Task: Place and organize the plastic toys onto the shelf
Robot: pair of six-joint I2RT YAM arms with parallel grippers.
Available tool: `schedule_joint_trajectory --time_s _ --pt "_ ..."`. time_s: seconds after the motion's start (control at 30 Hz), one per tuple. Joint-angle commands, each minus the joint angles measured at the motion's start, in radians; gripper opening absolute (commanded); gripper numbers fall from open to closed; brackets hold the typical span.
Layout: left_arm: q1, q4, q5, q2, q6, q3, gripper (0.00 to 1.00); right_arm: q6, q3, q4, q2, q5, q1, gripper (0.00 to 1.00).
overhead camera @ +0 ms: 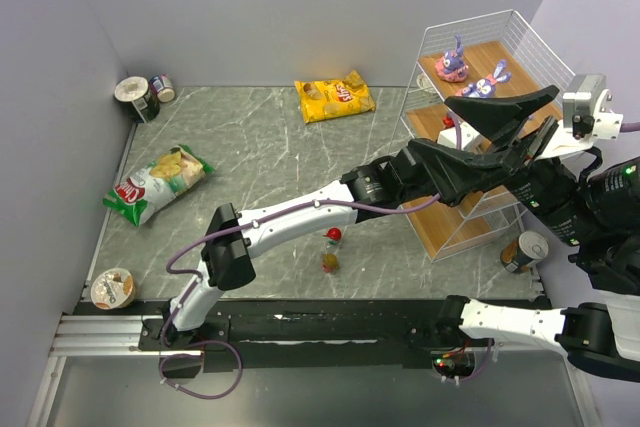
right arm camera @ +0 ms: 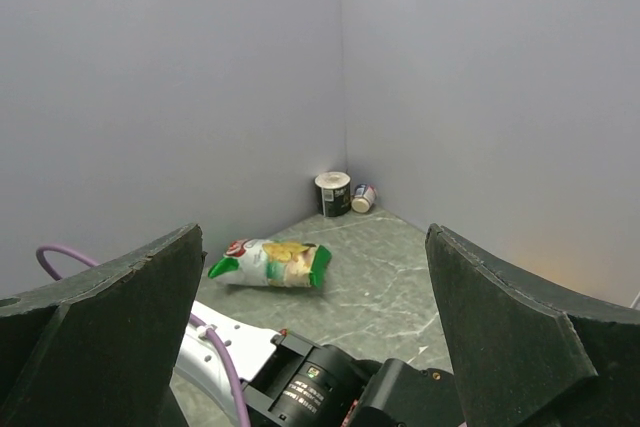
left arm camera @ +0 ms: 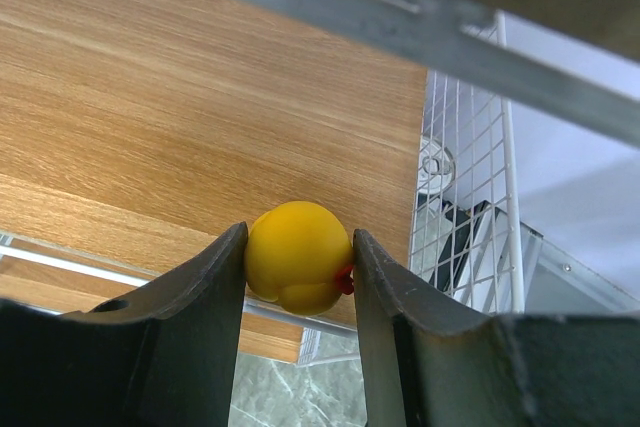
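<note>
While left gripper (left arm camera: 298, 247) pinches round yellow toy (left arm camera: 292, 259) between both fingers, toy sits low centre of left wrist view, in front of wood board of shelf (left arm camera: 150, 97), by its wire edge. Cannot tell if it touches board. Right gripper (right arm camera: 312, 232) spread wide, nothing between fingers. In overhead frame, upper right: purple bunny (overhead camera: 452, 65) and second bunny (overhead camera: 487, 82) on top board. Centre of frame, on table (overhead camera: 260, 157) — red-topped toy (overhead camera: 333, 235), olive toy (overhead camera: 329, 262) just below. Green snack bag (overhead camera: 157, 183) at left; yellow snack bag (overhead camera: 335, 99) top centre.

Two bunnies (overhead camera: 452, 65) on shelf (overhead camera: 492, 53) top, two toys (overhead camera: 333, 236) on table (overhead camera: 260, 157) left of it
</note>
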Motion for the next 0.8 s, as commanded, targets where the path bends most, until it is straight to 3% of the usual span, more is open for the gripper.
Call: schedule_joint_trajectory --time_s 0.0,0.53,0.77 --pt "-0.010 0.008 -0.004 0.008 -0.026 0.039 0.35 -0.012 -0.006 0.025 -0.008 0.015 -0.002 0.98" --pt "-0.010 0.035 -0.018 0.000 -0.006 0.014 0.59 -0.031 -0.017 0.042 -0.011 -0.009 -0.002 0.98" --pt "-0.011 0.054 -0.029 -0.009 0.003 0.002 0.62 -0.040 -0.022 0.047 -0.011 -0.012 -0.004 0.98"
